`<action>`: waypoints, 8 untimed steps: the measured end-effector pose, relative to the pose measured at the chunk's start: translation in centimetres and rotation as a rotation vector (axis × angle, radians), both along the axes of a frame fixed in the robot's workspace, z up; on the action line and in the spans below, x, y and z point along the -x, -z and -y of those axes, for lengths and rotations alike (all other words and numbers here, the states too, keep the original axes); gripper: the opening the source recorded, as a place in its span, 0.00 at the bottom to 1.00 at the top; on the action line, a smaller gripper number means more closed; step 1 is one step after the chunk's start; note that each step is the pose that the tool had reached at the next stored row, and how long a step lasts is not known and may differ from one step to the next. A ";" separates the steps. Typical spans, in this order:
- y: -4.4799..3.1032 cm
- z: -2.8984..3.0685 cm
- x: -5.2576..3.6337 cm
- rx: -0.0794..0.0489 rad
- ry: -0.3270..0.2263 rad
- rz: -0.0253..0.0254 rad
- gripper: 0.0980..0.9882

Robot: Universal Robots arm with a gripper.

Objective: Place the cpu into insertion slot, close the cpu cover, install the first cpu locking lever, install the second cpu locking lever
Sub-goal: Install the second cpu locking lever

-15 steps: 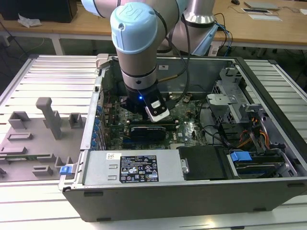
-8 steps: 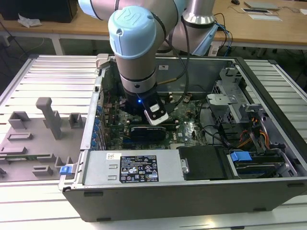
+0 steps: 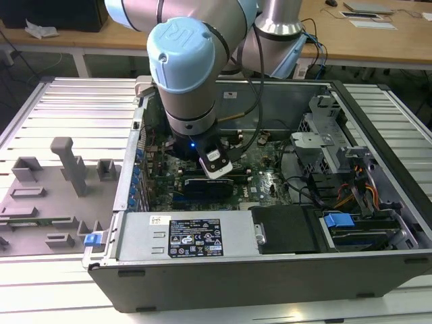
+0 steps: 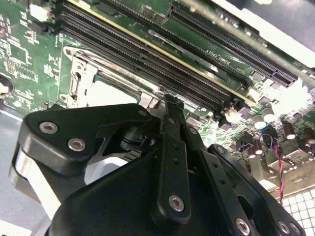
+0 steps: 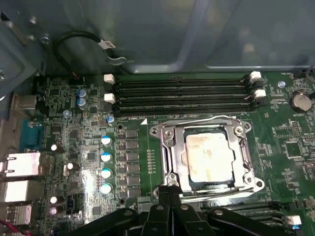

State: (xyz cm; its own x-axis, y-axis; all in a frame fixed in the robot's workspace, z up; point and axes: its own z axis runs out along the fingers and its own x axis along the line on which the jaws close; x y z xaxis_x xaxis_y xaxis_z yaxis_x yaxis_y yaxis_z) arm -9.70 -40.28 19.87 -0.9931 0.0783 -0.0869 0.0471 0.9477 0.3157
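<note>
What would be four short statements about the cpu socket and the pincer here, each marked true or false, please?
1. The cpu lies in the insertion slot. True.
2. The cpu cover stands raised open. False: in the first wrist view it lies flat, framing the cpu.
3. The pincer carries the cpu. False: its fingertips are together at the socket's edge, and the cpu rests in the slot.
4. The arm reaches down into an open computer case. True.
</note>
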 end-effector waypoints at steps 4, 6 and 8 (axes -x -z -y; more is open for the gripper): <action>0.29 -0.08 0.26 -0.010 0.000 -0.0002 0.01; 0.49 -0.23 0.35 -0.017 0.000 0.0001 0.01; 0.54 -0.26 0.39 -0.018 0.000 -0.0002 0.01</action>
State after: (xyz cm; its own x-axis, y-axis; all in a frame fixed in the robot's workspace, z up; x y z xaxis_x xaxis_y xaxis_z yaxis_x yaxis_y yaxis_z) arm -10.09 -40.02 19.33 -0.9932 0.0796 -0.0853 0.0470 0.9419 0.3325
